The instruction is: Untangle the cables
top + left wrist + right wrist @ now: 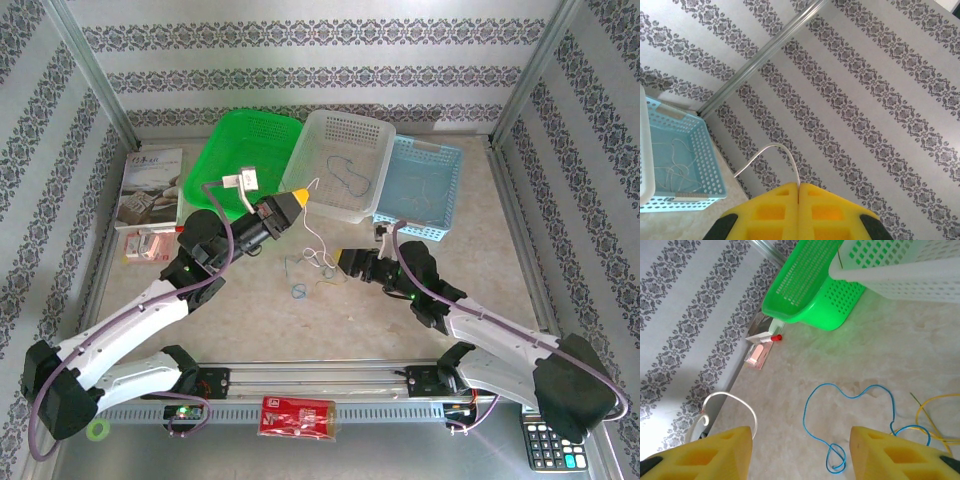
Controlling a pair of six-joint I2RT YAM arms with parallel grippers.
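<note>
Containing pale cord (pixel 671 167), blue basket (pixel 710 165)

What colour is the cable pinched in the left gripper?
White; the cable shows best in the left wrist view.

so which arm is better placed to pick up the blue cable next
right: the right gripper hangs open over the blue cable on the table, while the left gripper is shut on the white cable

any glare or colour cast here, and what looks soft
Top external: bright, the white basket washed out, thin cables hard to resolve. Right wrist: the green basket casts a green tint on the table; blue cable sharp. Left wrist: wallpaper and white cable crisp.
</note>
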